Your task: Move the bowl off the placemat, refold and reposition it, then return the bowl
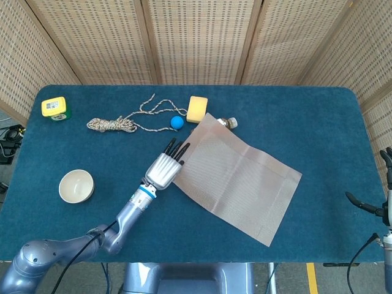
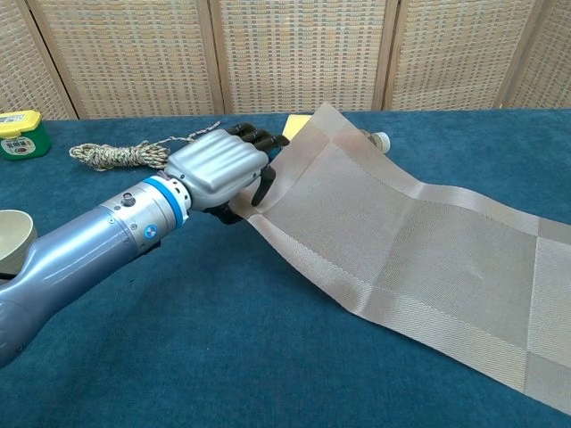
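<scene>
The bowl (image 1: pixel 76 185) already sits off the mat (image 1: pixel 236 177), well to the left of the left robot hand (image 1: pixel 163 169), so the repositioning step looks to be in hand. That robot hand grasps the mat's near-left edge, lifting it while the rest lies on the table (image 1: pixel 318 122) to its right. Next, I judge, it should set the mat square, flatten it, release, then fetch the bowl. The right robot hand (image 1: pixel 387 156) barely shows; its state is unclear.

No text or label can be read.
</scene>
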Tool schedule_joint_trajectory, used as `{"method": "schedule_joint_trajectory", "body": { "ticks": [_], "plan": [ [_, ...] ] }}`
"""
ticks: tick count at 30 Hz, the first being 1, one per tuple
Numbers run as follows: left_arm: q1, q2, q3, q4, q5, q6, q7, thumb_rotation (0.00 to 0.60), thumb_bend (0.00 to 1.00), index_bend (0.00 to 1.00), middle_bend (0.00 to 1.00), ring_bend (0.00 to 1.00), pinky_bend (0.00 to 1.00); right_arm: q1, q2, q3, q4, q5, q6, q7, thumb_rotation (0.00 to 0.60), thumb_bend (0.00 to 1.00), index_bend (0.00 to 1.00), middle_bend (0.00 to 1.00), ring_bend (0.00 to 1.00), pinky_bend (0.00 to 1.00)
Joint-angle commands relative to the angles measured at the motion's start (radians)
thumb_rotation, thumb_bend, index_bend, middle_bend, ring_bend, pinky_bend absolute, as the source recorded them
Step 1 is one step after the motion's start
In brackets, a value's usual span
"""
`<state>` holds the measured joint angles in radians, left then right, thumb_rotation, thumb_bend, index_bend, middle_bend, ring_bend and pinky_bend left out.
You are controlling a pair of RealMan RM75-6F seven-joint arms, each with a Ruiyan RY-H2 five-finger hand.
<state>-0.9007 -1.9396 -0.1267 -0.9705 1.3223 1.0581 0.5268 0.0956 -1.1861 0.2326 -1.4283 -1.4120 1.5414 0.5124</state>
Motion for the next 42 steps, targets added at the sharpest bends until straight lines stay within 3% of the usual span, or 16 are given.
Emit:
{"method": "schedule_joint_trajectory", "body": {
  "ticks": [1,9,15,22,34,42],
  "plan": [
    [0.031,0.041,0.016,-0.060,0.004,0.018,0.017,0.600,0.46,0.73,0.00,0.00,0.00,-0.001,0.001,-0.002,-0.005,-0.004,0.003,-0.007,0.600,0.22,0.00,0.00,0.00,0.00],
    [0.100,0.158,0.077,-0.253,0.010,0.034,0.085,0.600,0.46,0.74,0.00,0.00,0.00,-0.004,0.002,-0.007,-0.021,-0.014,0.016,-0.027,0.600,0.22,0.00,0.00,0.00,0.00],
    [0.168,0.310,0.178,-0.497,0.023,0.039,0.172,0.600,0.46,0.74,0.00,0.00,0.00,-0.007,0.003,-0.017,-0.040,-0.035,0.032,-0.050,0.600,0.22,0.00,0.00,0.00,0.00],
    [0.201,0.385,0.229,-0.636,0.063,0.044,0.191,0.600,0.46,0.74,0.00,0.00,0.00,-0.010,0.006,-0.026,-0.057,-0.054,0.045,-0.069,0.600,0.22,0.00,0.00,0.00,0.00],
    [0.235,0.413,0.287,-0.696,0.154,0.028,0.176,0.600,0.46,0.74,0.00,0.00,0.00,-0.012,0.009,-0.034,-0.071,-0.067,0.056,-0.083,0.600,0.22,0.00,0.00,0.00,0.00],
    [0.248,0.422,0.304,-0.700,0.221,0.016,0.090,0.600,0.46,0.74,0.00,0.00,0.00,-0.011,0.006,-0.036,-0.074,-0.067,0.058,-0.098,0.600,0.22,0.00,0.00,0.00,0.00]
  ]
}}
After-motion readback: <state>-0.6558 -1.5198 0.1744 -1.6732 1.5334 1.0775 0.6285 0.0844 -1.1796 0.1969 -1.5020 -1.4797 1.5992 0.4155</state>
